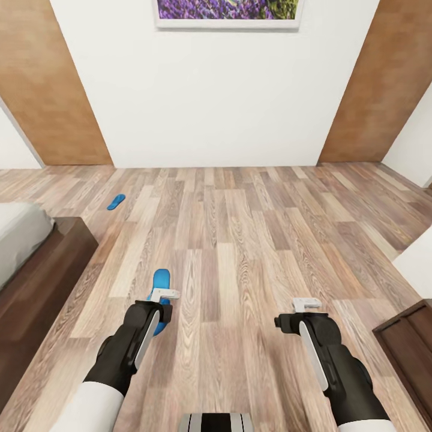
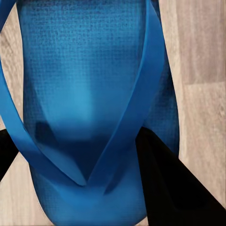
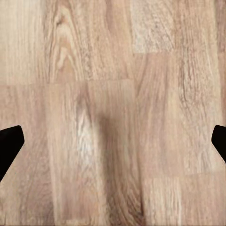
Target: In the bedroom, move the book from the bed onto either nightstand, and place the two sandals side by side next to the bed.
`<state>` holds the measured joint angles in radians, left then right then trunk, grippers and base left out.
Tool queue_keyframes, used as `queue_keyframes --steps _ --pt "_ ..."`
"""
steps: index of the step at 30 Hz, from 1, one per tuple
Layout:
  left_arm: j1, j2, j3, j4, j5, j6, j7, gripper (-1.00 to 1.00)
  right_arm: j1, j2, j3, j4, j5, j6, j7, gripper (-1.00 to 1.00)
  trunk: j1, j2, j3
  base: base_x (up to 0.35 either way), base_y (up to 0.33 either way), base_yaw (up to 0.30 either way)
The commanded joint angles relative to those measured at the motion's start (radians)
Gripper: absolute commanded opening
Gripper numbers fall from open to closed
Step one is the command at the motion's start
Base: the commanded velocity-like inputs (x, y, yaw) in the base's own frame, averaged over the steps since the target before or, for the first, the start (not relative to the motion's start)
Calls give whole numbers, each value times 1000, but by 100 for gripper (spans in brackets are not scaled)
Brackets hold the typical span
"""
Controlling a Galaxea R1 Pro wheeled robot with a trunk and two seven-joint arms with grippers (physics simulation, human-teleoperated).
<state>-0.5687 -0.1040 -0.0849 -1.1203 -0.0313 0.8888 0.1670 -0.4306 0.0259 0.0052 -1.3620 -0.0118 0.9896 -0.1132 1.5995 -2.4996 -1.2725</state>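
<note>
- Head view: the bed (image 1: 24, 264) is cut off at the frame's left edge; only a corner of grey mattress and dark wood frame shows.
- Head view: a dark wood cabinet (image 1: 411, 339) is cropped at the lower right; whether it is a nightstand cannot be told.
- Head view: the near sandal (image 1: 161, 287) is seen over the plank floor (image 1: 240, 240) at the left gripper (image 1: 161, 309), which hides its near half.
- Head view: the far sandal (image 1: 116, 201) lies well apart, farther along the floor toward the white wall (image 1: 216, 90); small, its straps not resolvable.
- Head view: the right gripper (image 1: 306, 309) hangs over bare floor; a framed picture (image 1: 228, 12) is cut off at the top.
- Left wrist view: blue sole and straps sit between the dark fingers (image 2: 165, 183), which are spread about the sandal's width; contact cannot be told.
- Right wrist view: finger tips (image 3: 9, 143) sit at opposite frame edges, spread wide, over bare planks.
</note>
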Motion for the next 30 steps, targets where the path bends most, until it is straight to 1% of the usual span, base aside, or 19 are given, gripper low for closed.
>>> queue_keyframes --steps 1,5,10,22,25,30 --pt "0 0 -1 -1 -5 5 -1 -100 0 0 0 -1 -2 4 -5 100 0 0 -1 336 2 0" --pt "0 0 -1 -1 -5 5 -1 -100 0 5 1 -3 1 5 -8 100 0 0 -1 336 1 0" --pt "0 0 -1 -1 -5 5 -1 -100 0 2 0 -7 1 5 -8 100 0 0 -1 336 -16 0" --pt "0 0 -1 1 -6 5 0 -100 0 1 -1 -9 -2 4 -8 100 0 0 -1 336 -99 1" --pt "0 0 -1 1 -7 5 0 -100 0 2 -1 -9 -2 4 -8 100 0 0 -1 336 -112 87" --pt "0 0 -1 1 -7 4 0 -100 0 2 -2 -9 -3 5 -9 100 0 0 -1 336 -114 197"
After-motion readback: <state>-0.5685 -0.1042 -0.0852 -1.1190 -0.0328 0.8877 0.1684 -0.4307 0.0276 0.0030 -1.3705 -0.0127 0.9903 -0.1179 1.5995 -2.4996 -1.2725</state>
